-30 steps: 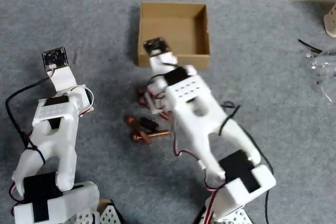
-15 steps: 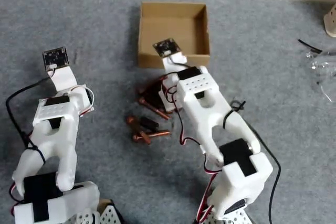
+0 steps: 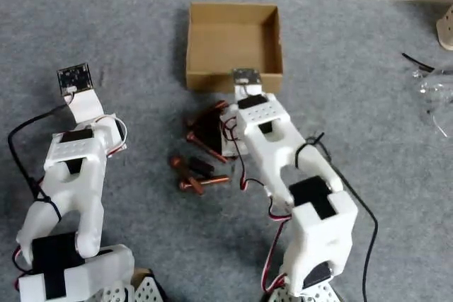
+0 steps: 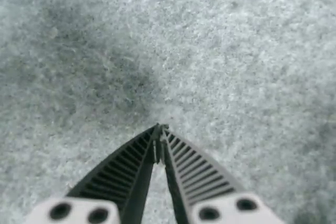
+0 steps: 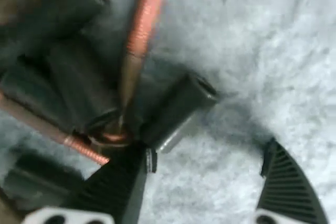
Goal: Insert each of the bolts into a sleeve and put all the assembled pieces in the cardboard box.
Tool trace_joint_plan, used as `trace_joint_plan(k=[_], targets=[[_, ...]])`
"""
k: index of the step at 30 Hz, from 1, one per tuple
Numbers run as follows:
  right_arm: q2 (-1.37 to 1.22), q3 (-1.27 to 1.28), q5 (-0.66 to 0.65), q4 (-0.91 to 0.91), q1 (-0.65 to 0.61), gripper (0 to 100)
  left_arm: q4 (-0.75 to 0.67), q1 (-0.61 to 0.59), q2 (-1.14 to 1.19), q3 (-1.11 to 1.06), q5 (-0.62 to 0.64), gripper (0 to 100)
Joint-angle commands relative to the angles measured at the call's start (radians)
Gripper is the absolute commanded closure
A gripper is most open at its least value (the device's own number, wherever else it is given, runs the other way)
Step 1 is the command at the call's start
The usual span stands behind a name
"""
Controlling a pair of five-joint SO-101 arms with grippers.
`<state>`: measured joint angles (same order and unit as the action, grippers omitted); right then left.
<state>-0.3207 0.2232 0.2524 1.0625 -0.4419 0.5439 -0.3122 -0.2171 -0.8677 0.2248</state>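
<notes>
Box (image 3: 212, 80): cardboard, mid far edge of table (image 3: 375, 118).
Bolts (image 5: 139, 24): copper, heaped w/ black sleeves (image 5: 178, 109) just off box's near wall; a few more nr table centre.
R tool (image 5: 210, 153): jaws wide apart, nothing held, just beside heap.
L tool (image 4: 159, 128): jaws pressed together, nothing held, over bare table, left side.

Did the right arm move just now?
Yes. The right arm swung rightward along the front wall of the box, from left of the wall's middle to right of it.
</notes>
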Motion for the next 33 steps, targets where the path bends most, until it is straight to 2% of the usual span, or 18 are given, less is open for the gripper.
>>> trace_joint_plan(k=[1, 15, 23, 28, 33], targets=[[-0.022, -0.045, 0.035, 0.016, -0.01, 70.3, -0.003, 0.015, -0.008, 0.044, 0.005, 99], [-0.033, -0.065, 0.051, 0.01, -0.021, 99.4, -0.002, 0.018, -0.008, 0.044, 0.005, 99], [-0.012, -0.067, 0.051, 0.016, 0.051, 99.4, 0.0, 0.018, -0.008, 0.044, 0.005, 99], [0.133, -0.059, 0.049, 0.016, 0.084, 99.4, 0.0, 0.018, -0.008, 0.044, 0.005, 99], [0.309, 0.044, -0.031, 0.004, 0.084, 99.4, -0.002, 0.018, -0.008, 0.044, 0.005, 99]])
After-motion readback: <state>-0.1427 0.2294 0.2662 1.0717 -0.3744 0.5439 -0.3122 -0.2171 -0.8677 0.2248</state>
